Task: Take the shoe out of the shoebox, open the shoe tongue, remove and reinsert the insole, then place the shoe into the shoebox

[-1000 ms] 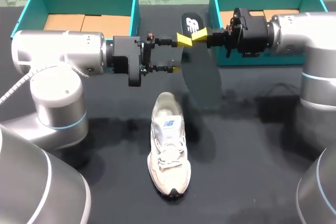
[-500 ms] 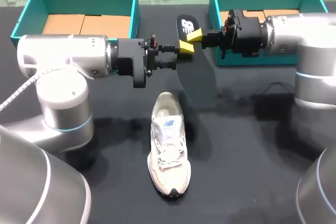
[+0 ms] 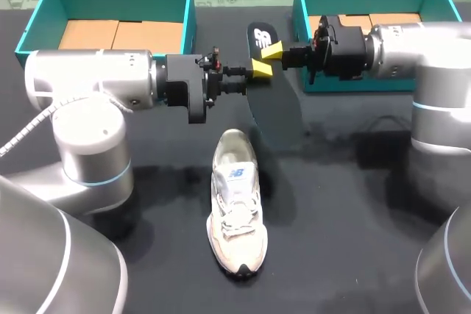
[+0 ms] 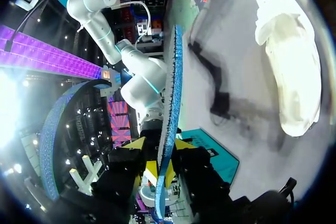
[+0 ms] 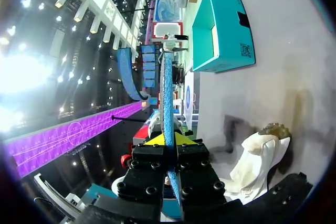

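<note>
A dark insole (image 3: 278,108) hangs on edge in the air above the table, held near its heel end by both grippers. My right gripper (image 3: 274,52) is shut on it from the right, and my left gripper (image 3: 257,69) is shut on it from the left, just below. The left wrist view shows the insole (image 4: 173,103) edge-on between the left gripper's (image 4: 161,169) yellow tips. It stands the same way in the right gripper (image 5: 169,141), with the insole (image 5: 167,108) rising ahead. The cream shoe (image 3: 235,204) lies on the table below, toe toward the front.
Two teal shoeboxes stand at the back, one at the left (image 3: 188,16) and one at the right (image 3: 302,5), both with brown card inside. The black table surface (image 3: 353,240) spreads around the shoe.
My left gripper moved right to the insole and shut on it. The right gripper shifted the insole slightly left and down.
</note>
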You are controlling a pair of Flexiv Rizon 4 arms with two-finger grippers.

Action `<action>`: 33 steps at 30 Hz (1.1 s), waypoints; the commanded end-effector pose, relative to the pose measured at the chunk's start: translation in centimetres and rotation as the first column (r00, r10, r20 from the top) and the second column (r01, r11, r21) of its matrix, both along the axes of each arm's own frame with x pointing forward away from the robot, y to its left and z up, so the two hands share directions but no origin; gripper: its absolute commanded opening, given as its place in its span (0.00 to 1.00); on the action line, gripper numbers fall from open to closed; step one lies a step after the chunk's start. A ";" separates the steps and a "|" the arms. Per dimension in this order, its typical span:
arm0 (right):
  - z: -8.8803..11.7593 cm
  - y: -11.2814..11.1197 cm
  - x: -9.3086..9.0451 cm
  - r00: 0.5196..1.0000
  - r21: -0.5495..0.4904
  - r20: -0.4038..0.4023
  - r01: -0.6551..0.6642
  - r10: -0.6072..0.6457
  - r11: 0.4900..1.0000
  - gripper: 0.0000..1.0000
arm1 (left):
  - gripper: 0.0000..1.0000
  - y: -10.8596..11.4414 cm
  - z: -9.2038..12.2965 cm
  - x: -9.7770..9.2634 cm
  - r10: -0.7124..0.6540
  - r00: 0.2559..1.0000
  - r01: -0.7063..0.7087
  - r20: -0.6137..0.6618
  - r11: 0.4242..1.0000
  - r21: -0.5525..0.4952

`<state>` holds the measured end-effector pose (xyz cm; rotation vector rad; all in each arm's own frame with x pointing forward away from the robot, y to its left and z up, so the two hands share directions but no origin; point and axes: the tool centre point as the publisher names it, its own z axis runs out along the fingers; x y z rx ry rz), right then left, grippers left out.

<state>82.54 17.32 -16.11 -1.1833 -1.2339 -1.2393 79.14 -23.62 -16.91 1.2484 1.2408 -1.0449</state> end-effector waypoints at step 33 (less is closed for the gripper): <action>0.4 -4.5 -2.5 0.996 0.002 0.076 0.050 -0.050 0.999 1.00 | 0.00 6.8 0.7 -0.1 0.027 0.980 -0.015 -0.195 0.998 0.063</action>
